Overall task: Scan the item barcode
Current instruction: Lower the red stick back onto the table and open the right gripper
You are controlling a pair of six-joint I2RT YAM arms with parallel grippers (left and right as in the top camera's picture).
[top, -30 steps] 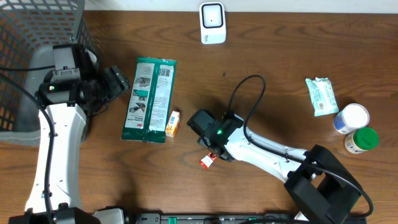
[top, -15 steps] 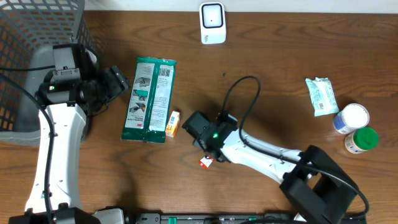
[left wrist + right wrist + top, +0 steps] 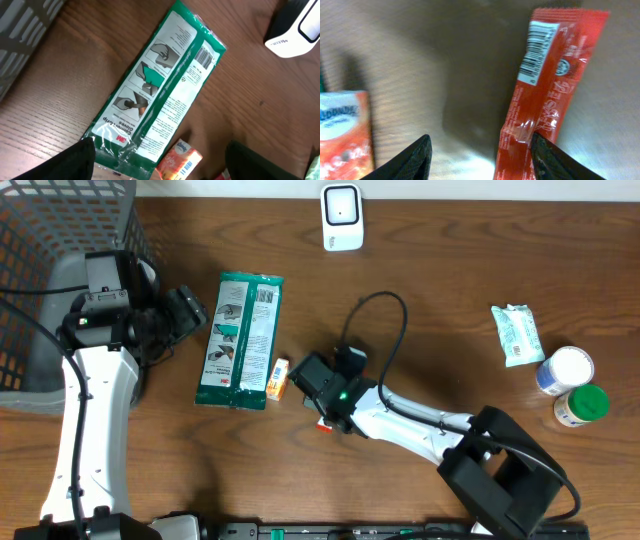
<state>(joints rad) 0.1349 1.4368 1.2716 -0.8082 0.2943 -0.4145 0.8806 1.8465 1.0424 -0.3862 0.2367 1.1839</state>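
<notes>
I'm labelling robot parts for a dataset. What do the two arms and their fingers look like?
The left arm and right arm have white shells with black joint housings, each showing a small green light. A black cable loops from the right arm. The fingers are matt black.

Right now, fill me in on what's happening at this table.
The job is scanning a barcode. The right gripper hangs low over a red packet with its jaws apart. The packet's lower end lies partly between them, not yet clamped, and its barcode faces up. The left gripper is open and empty beside a green glove pack. The white scanner stands at the far side with nothing in front of it.
</notes>
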